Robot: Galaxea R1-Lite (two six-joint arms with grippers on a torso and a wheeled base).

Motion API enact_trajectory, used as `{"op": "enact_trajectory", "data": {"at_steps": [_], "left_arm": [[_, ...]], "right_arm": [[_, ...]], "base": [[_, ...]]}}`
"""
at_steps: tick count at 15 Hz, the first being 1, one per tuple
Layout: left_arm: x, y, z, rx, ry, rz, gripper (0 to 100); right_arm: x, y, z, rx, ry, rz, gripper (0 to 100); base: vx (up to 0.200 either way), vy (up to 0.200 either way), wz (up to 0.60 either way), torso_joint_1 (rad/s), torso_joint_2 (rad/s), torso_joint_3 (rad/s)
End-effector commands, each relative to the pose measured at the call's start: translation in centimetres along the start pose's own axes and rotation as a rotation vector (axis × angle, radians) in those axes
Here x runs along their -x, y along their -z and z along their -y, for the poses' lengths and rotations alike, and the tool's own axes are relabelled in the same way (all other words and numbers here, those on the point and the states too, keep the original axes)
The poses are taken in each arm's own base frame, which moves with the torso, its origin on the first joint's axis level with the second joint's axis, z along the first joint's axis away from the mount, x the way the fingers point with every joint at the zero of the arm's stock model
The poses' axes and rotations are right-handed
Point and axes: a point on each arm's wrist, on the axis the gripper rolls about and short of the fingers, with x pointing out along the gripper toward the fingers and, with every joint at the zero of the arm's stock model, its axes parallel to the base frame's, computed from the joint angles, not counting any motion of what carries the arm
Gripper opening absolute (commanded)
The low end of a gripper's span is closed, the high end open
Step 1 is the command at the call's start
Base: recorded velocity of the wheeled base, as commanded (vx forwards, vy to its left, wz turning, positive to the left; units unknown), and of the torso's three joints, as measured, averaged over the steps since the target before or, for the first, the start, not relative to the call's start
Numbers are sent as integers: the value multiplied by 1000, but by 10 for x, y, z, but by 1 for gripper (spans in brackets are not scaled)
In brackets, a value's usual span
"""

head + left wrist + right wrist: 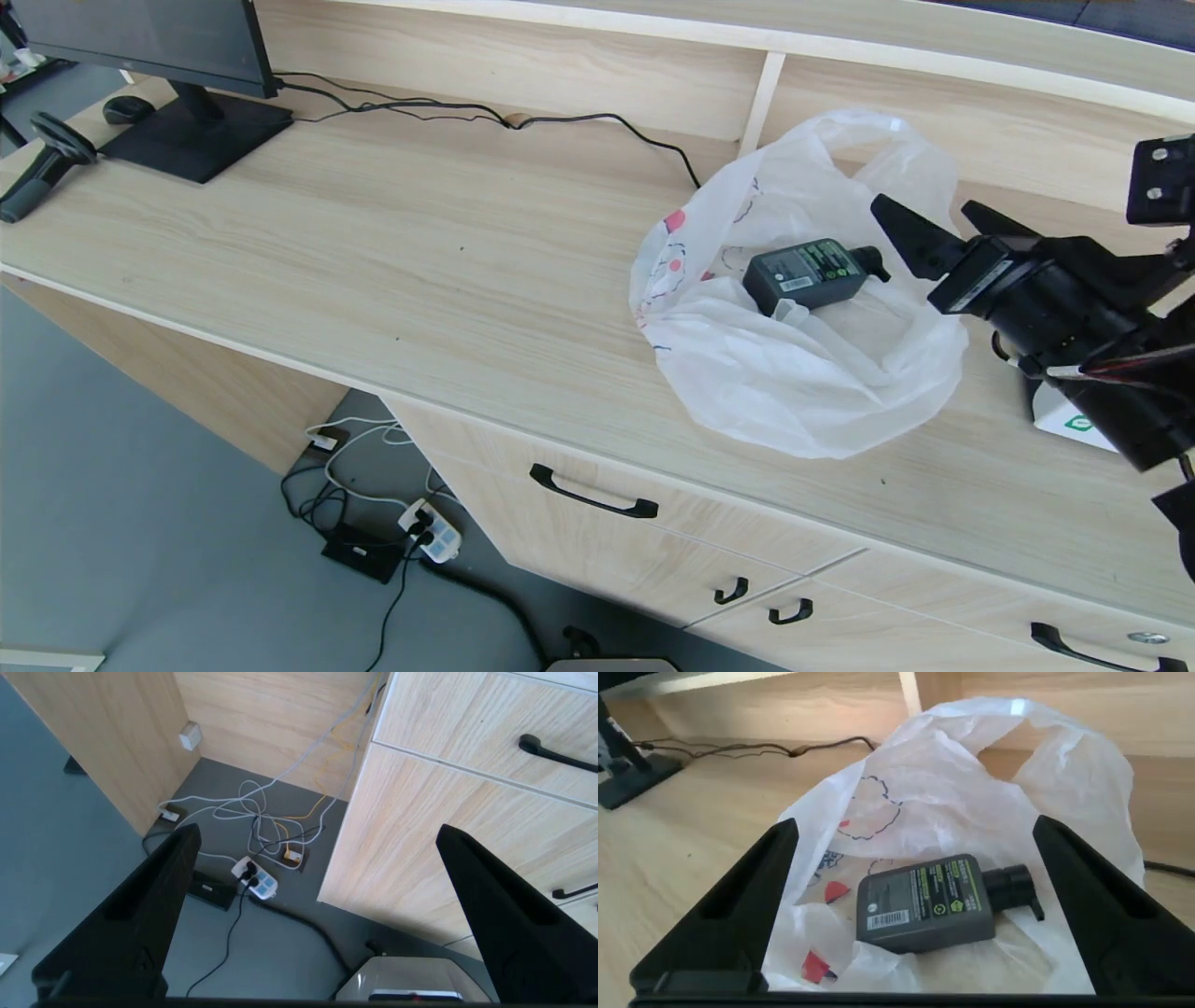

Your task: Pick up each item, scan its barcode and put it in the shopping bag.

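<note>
One dark bottle (810, 273) lies inside shopping bag (803, 401), just beyond right pincer (924, 207), spread wide, empty.

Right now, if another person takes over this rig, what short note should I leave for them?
Left gripper: open, empty, low beside the drawers, over the floor.
Right gripper: open, empty, at the right edge of the shopping bag.
Dark bottle: on its side in the bag, on the counter.
Scanner: far left of the counter.
Done: bottle bagged.
Left: a white box, partly hidden right of the bag, probably needs scanning and bagging.
</note>
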Motion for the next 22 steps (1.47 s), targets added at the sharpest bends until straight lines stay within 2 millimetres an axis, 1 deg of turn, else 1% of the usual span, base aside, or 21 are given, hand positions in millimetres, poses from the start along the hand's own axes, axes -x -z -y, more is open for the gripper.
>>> {"op": "enact_trajectory", "data": {"at_steps": [1, 2, 4, 7, 12, 15, 22], "left_arm": [[0, 0, 0, 0, 0, -1, 100], [0, 0, 0, 0, 0, -1, 100], [0, 0, 0, -2, 0, 0, 100], [0, 0, 0, 0, 0, 0, 100], [0, 0, 0, 0, 0, -1, 100], [0, 0, 0, 0, 0, -1, 100], [0, 0, 0, -2, 0, 0, 100]], "right_arm": [[50, -18, -7, 115, -65, 11, 100], [61, -20, -11, 112, -90, 8, 100], [73, -19, -14, 134, -111, -3, 100], [77, -14, -17, 130, -160, -23, 100], [78, -11, -15, 131, -148, -37, 100], [79, -10, -10, 138, -121, -42, 100], [85, -6, -10, 138, -125, -65, 100]], "base": [[0, 0, 0, 0, 0, 0], [0, 0, 0, 0, 0, 0], [0, 0, 0, 0, 0, 0], [0, 0, 0, 0, 0, 0], [0, 0, 0, 0, 0, 0], [0, 0, -600, 1, 2, 5], [0, 0, -600, -64, 124, 65]]}}
